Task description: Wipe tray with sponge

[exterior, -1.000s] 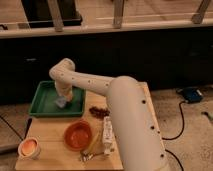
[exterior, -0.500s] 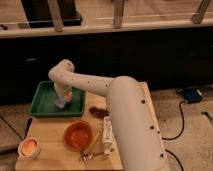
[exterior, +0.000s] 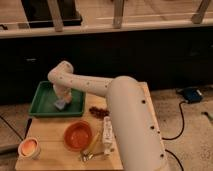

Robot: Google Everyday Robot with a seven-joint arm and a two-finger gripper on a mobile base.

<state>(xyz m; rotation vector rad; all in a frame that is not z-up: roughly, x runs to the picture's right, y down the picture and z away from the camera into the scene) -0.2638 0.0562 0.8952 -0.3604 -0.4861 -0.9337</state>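
Note:
The green tray [exterior: 44,102] lies at the back left of the wooden table. A small blue-grey sponge [exterior: 60,104] rests on the tray's floor near its middle. My gripper [exterior: 62,100] reaches down into the tray from the white arm and is shut on the sponge, pressing it against the tray.
An orange bowl [exterior: 78,135] stands in front of the tray. A white remote [exterior: 106,129] and a brush [exterior: 91,148] lie to its right. A small orange-filled cup [exterior: 28,147] is at the front left. Dark reddish bits [exterior: 97,111] lie right of the tray. My arm's white body [exterior: 135,125] covers the table's right side.
The gripper and sponge have shifted only slightly within the tray; nothing else has moved.

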